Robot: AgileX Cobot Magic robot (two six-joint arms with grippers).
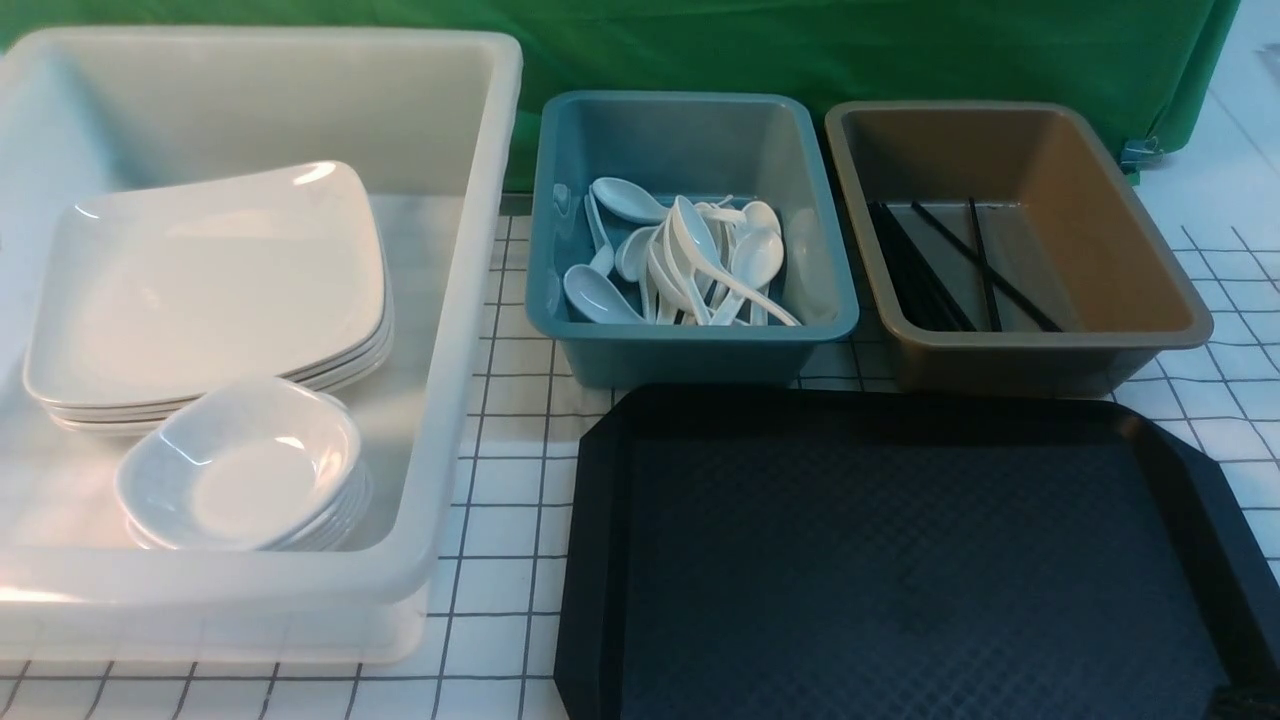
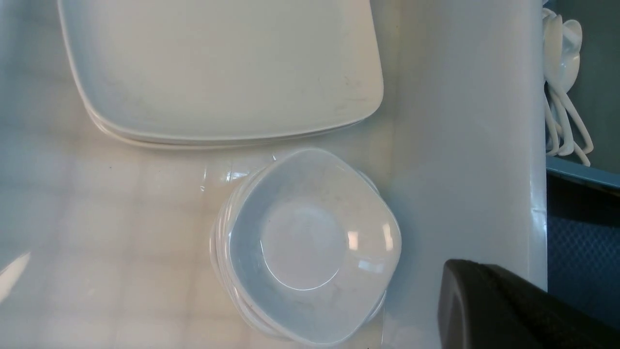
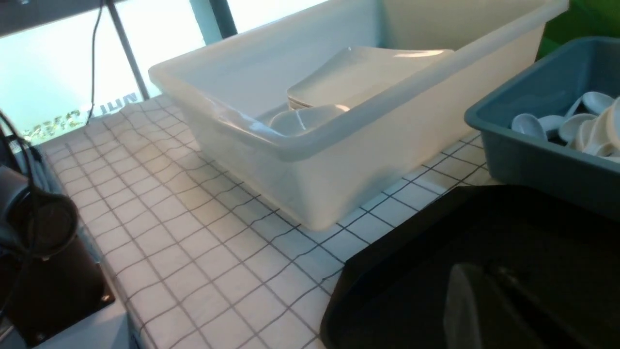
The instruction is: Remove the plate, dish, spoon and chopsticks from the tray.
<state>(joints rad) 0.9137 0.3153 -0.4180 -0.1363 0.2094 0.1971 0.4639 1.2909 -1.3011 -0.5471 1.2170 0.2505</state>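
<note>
Left gripper [image 2: 508, 310]: one dark finger in left wrist view above white bin [image 1: 470, 330]; jaws shut on nothing. Right gripper [image 3: 489, 310]: blurred over tray [image 1: 900, 560], jaws almost shut. Plate [image 1: 210, 285] and dish [image 1: 240, 465] top stacks in bin. Spoons [image 1: 690, 265] in teal bin [image 1: 690, 340]; chopsticks [image 1: 950, 270] in brown bin [image 1: 1150, 280].

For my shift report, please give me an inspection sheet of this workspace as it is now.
Surface: white cloth with dark grid, bins and tray on it.
Tray: nothing seen on its floor.
Plates: stacked in the white bin.
Dishes: stacked beside the plates, same bin.
Spoons: piled in the teal bin.
Chopsticks: in the brown bin.
Clutter: nothing seen.
Hands: only dark edges in the wrist views; left shut, right almost shut.
Cables: dark cable toward the window.
Surroundings: green cloth behind the bins.
</note>
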